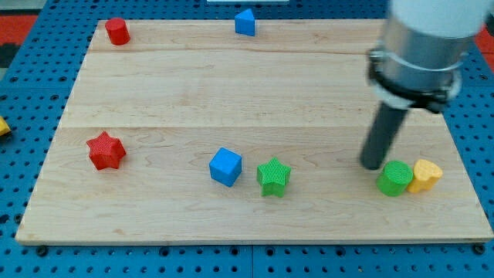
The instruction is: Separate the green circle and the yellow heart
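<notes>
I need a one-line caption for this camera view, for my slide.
My tip is moving just left of the green circle, which touches the yellow heart near the wooden board's lower right.

Yellow block [2, 126] (shape unclear) cut off at the view's left edge.

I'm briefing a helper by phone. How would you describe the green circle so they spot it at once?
Look at the board's bottom right corner. Two blocks touch there, just right of my tip: the green circle is the left one, round, while the yellow heart lies right.
</notes>
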